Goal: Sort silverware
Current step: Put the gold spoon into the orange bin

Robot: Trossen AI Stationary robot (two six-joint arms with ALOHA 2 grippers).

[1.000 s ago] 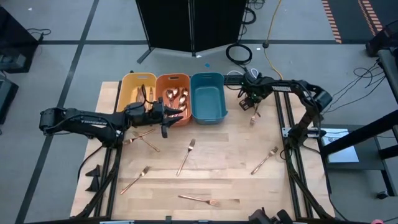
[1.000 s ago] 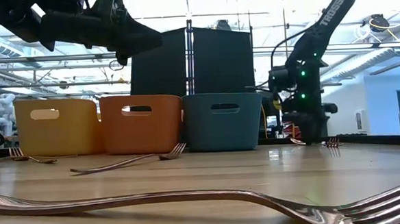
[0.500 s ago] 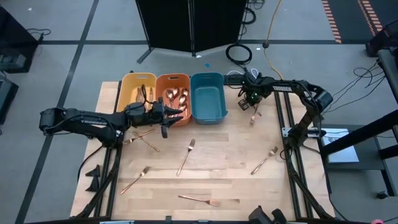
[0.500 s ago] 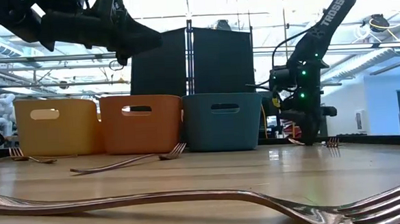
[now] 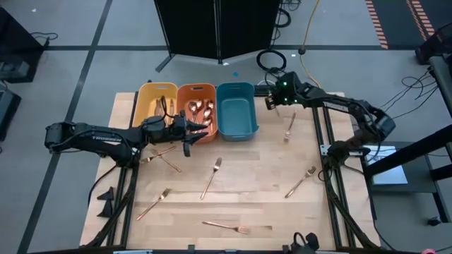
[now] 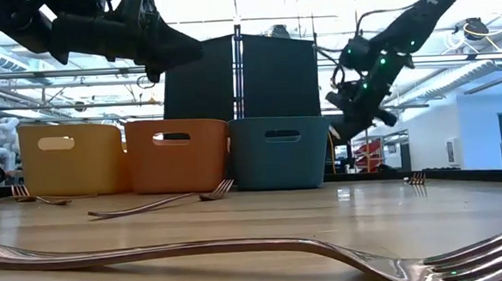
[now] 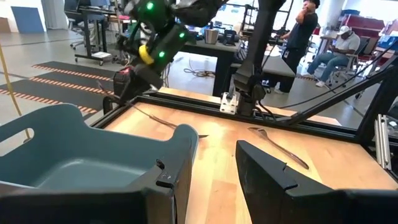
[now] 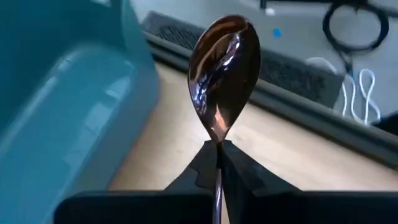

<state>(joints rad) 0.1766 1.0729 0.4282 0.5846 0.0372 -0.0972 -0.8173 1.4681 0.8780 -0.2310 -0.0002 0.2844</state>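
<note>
A copper spoon [image 8: 221,68] is held by its neck between the closed jaws of the right gripper [image 8: 217,163], bowl outward, raised clear of the bench [image 5: 247,204] just beside the far right corner of the teal bin [image 5: 236,110]. In the high view that gripper [image 5: 272,101] is seen at the bench's far right edge; in the low view it [image 6: 340,123] hangs above and to the right of the teal bin [image 6: 279,152].

The rest of the silverware is spread about. Spoons [image 5: 200,108] lie in the orange bin [image 5: 196,90], and what appear to be knives [image 5: 163,107] lie in the yellow bin [image 5: 154,90], though they are partly hidden. Forks are scattered on the bench: one [image 5: 289,126] just right of the teal bin, one [image 5: 300,182] near the right edge, one [image 5: 211,176] mid-bench, one [image 5: 153,203] at the near left and one [image 5: 226,226] at the near edge.

The left gripper [image 5: 191,135] is held above the front of the orange bin, its jaws parted with nothing between them.
</note>
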